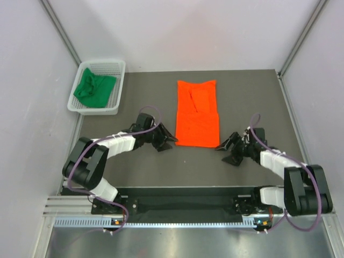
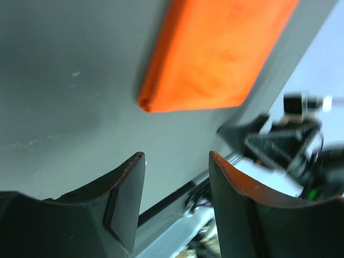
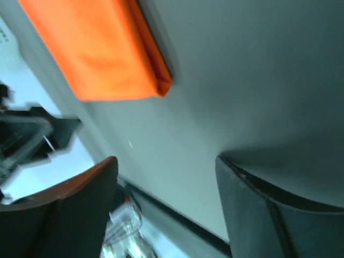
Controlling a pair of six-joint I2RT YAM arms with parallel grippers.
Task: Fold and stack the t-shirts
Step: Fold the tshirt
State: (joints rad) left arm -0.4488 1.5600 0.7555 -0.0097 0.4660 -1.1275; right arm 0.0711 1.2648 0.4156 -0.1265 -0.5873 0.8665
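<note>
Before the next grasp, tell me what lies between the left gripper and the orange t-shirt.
Nothing: only bare grey table separates the left gripper from the orange t-shirt and its near corner, clearest in the left wrist view.

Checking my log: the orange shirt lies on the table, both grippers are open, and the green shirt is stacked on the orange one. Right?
No: the top external view shows the green shirt bunched in the white basket, not stacked on the orange shirt. The rest holds.

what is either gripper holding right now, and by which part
Nothing is held. The left gripper and right gripper are both open, with only bare table between their fingers. The orange t-shirt lies ahead of them, ungripped.
</note>
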